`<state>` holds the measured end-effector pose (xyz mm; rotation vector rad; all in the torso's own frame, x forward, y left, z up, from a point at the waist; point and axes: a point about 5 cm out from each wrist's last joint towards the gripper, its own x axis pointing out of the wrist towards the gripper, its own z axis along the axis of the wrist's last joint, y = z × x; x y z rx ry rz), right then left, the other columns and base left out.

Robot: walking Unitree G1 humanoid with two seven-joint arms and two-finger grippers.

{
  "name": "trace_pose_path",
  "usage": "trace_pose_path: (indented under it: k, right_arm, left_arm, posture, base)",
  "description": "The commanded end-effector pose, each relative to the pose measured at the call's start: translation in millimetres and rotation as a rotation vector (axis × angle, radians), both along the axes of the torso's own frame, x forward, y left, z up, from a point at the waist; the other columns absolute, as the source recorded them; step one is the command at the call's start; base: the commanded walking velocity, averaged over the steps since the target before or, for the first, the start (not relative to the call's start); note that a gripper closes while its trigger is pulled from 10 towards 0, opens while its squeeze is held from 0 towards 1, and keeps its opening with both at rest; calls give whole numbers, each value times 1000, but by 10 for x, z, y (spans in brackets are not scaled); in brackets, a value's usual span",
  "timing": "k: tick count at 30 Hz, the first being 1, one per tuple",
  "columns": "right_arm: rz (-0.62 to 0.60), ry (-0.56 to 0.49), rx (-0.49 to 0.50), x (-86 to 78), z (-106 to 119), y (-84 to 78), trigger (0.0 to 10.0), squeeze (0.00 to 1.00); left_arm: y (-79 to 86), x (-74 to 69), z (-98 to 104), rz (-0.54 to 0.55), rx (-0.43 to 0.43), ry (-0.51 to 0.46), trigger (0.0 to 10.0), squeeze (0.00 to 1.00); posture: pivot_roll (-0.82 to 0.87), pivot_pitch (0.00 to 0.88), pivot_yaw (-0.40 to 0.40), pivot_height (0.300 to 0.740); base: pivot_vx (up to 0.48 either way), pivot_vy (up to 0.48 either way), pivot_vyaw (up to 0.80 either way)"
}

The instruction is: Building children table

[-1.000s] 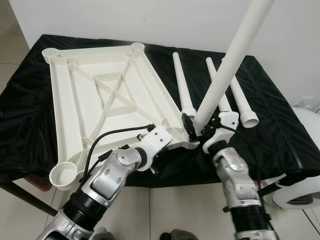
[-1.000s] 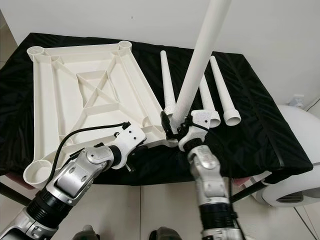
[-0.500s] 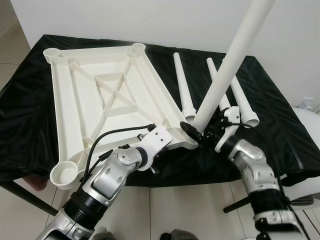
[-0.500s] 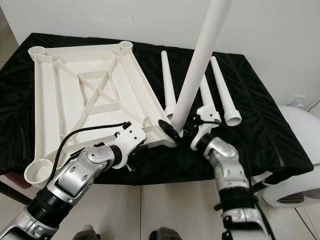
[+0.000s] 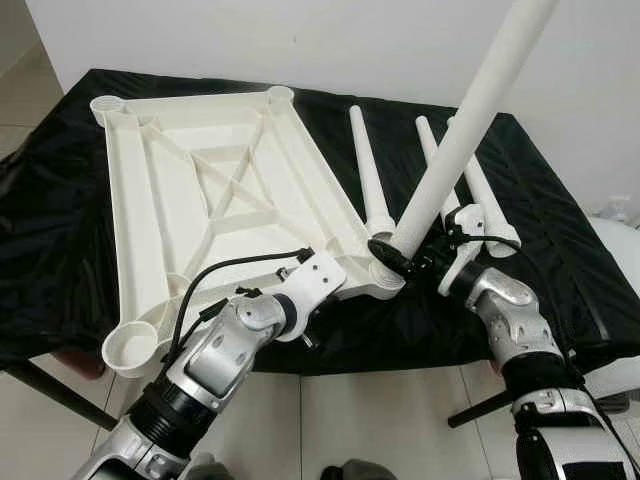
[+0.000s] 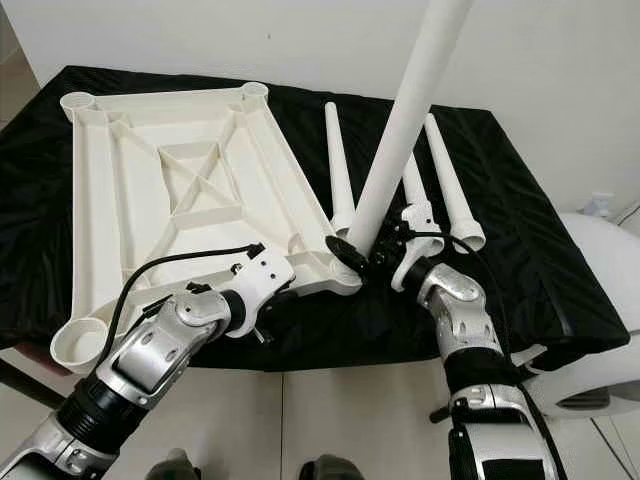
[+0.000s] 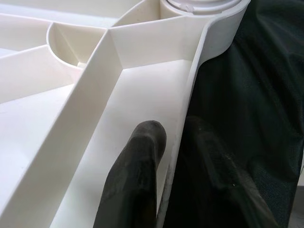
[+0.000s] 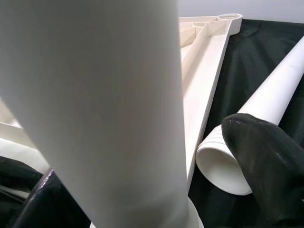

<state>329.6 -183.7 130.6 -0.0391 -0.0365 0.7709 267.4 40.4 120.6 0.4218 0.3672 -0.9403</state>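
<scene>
The white children's table top (image 5: 210, 190) lies upside down, ribs up, on a tabletop (image 5: 560, 260) draped in black cloth. At its near right corner, a white leg (image 5: 460, 140) stands in the corner socket (image 5: 385, 272), leaning up and away to the right. The right claw (image 5: 425, 258) is open around the base of that leg, just above the socket; in the right wrist view the leg (image 8: 104, 104) stands between its black fingers (image 8: 266, 156), with a gap to the right one.

The left claw (image 7: 175, 156) is pinched on the near edge rail of the children's table top, close to the same corner, one finger inside the rim and one outside against the cloth. From the head views its white wrist housing (image 5: 318, 278) sits right on that rail.

Three spare legs (image 5: 368, 170) lie side by side on the cloth just right of the frame, wide ends toward the robot. The middle one and the right one are partly hidden behind the standing leg.
</scene>
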Motion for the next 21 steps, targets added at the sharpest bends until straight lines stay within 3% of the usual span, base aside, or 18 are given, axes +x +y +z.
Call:
trace_pose_path:
  k: [1,6,8,9,10,15,16,18,19,21]
  right_arm:
    - [-11,12,-27,4,-38,-53,10000,0]
    - [-8,18,-28,19,-72,-42,10000,0]
    - [-2,17,-32,16,-81,-29,7529,0]
    - [-2,17,-32,16,-81,-29,7529,0]
    - [21,24,-23,4,-101,-15,0,0]
    - [30,29,-28,-10,-132,-12,0,0]
    - [24,25,-42,-9,-151,-15,2588,0]
    - [23,25,-47,-10,-158,-16,2588,0]
    - [21,31,-48,-9,-166,-18,10000,0]
    - [18,32,-61,-12,-177,-16,10000,0]
  left_arm:
    - [-64,-40,-44,-64,3,37,10000,0]
    - [-73,-50,-48,-69,4,36,10000,0]
    - [-75,-50,-49,-70,4,36,10000,0]
    - [-75,-50,-49,-70,4,36,10000,0]
    - [-79,-53,-51,-72,4,36,10000,0]
    - [-84,-58,-54,-75,4,37,10000,0]
    - [-86,-61,-56,-76,4,38,10000,0]
    - [-87,-63,-57,-76,4,38,10000,0]
    - [-88,-65,-57,-76,3,38,10000,0]
    - [-89,-67,-57,-77,3,39,10000,0]
  posture:
    - [6,0,-83,740]
    - [6,0,-82,740]
    - [6,0,-82,740]
    - [6,0,-82,740]
    - [5,0,-82,740]
    - [5,0,-83,740]
    - [3,0,-84,740]
    - [3,0,-84,740]
    - [2,0,-86,740]
    - [2,0,-86,740]
  base:
    - [0,0,0]
    - [0,0,0]
    - [0,0,0]
    - [0,0,0]
    - [0,0,0]
    - [0,0,0]
    - [0,0,0]
    - [0,0,0]
    - [0,0,0]
    - [0,0,0]
